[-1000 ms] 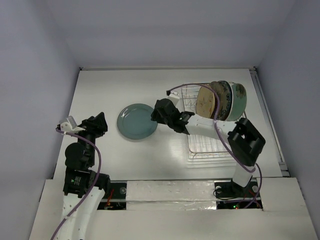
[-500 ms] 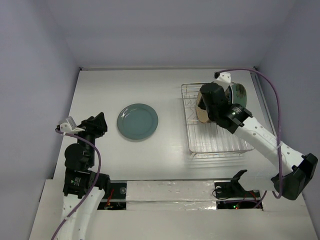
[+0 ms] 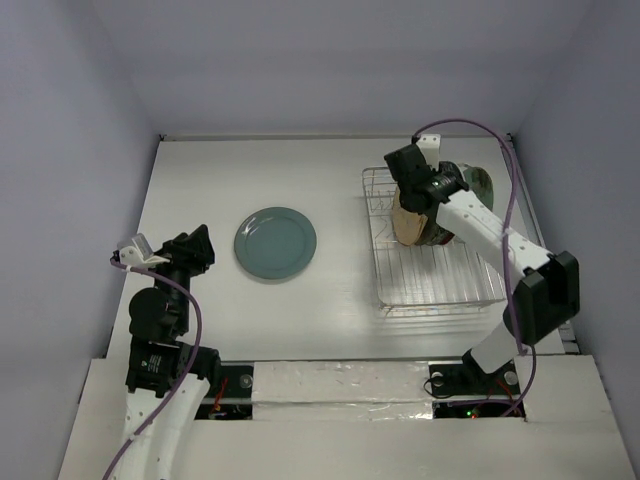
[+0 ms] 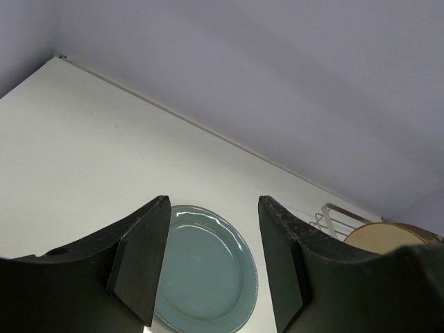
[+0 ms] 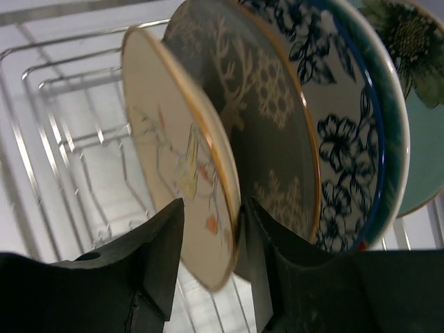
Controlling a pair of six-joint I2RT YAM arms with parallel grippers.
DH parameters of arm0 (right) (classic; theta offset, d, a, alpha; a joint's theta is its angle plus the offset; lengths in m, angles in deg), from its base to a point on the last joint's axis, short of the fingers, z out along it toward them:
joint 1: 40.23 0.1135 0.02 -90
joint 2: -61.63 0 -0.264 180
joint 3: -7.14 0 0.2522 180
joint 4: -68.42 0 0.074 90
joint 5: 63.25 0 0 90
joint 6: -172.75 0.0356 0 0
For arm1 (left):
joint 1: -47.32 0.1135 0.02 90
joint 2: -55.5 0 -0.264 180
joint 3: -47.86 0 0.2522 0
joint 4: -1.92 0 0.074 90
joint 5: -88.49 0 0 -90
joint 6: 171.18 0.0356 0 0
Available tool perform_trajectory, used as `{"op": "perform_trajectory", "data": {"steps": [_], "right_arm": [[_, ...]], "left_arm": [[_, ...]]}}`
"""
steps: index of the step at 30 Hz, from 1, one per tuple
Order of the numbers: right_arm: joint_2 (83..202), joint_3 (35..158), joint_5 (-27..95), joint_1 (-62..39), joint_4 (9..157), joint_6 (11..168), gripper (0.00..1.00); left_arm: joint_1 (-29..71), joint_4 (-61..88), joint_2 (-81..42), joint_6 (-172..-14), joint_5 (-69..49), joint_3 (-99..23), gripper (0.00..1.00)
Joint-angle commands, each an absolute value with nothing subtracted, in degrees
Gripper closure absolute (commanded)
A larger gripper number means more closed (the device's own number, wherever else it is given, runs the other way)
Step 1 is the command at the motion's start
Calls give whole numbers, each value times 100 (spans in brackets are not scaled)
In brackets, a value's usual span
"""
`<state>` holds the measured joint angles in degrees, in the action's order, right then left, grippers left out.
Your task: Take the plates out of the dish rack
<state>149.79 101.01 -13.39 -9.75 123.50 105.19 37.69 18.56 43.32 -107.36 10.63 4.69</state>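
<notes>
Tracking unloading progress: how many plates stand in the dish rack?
5, all upright: cream plate at the right gripper, then deer-patterned plate, blue-floral plate, white-rimmed teal plate, flowered teal plate. Another may hide behind.

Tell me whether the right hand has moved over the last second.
Yes. The right hand swung right, from beside the teal plate to the dish rack's far end, and now straddles the cream plate's rim.

Left arm (image 3: 160, 315): folded at the lower left of the top view, wrist raised. Left gripper (image 3: 192, 250) points toward frame centre, fingers (image 4: 142, 257) parted with nothing between them.

Right arm (image 3: 540, 290): elbow bent at the right edge, forearm reaching to upper right of centre. Right gripper (image 5: 214, 208): fingers (image 5: 163, 250) parted, straddling one plate (image 5: 173, 159) rim; contact not determinable.
</notes>
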Motion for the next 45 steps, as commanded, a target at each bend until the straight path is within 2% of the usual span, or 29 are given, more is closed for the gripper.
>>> {"op": "perform_trajectory", "data": {"steps": [1, 5, 12, 20, 31, 40, 45], "right_arm": [[15531, 10764, -1973, -1096, 12524, 10420, 55], [15936, 11063, -2395, -1096, 12691, 10358, 59], [16139, 11335, -2624, -1096, 12875, 10226, 100], [15288, 12125, -2449, -1096, 12920, 10042, 100], [13952, 12339, -1264, -824, 12508, 10551, 100], [13985, 11135, 529, -112, 10110, 12167, 100], [14940, 10896, 1127, 423, 8888, 13080, 100]], "left_arm": [[3782, 1612, 4399, -10711, 1036, 333, 50], [3782, 1612, 4434, -10702, 1036, 342, 50], [3782, 1603, 4452, -10711, 1036, 333, 50], [3782, 1603, 4461, -10711, 1036, 333, 50], [3782, 1603, 4434, -10711, 1036, 342, 50], [3782, 1612, 4364, -10720, 1036, 342, 50], [3782, 1612, 4355, -10720, 1036, 351, 50]]}}
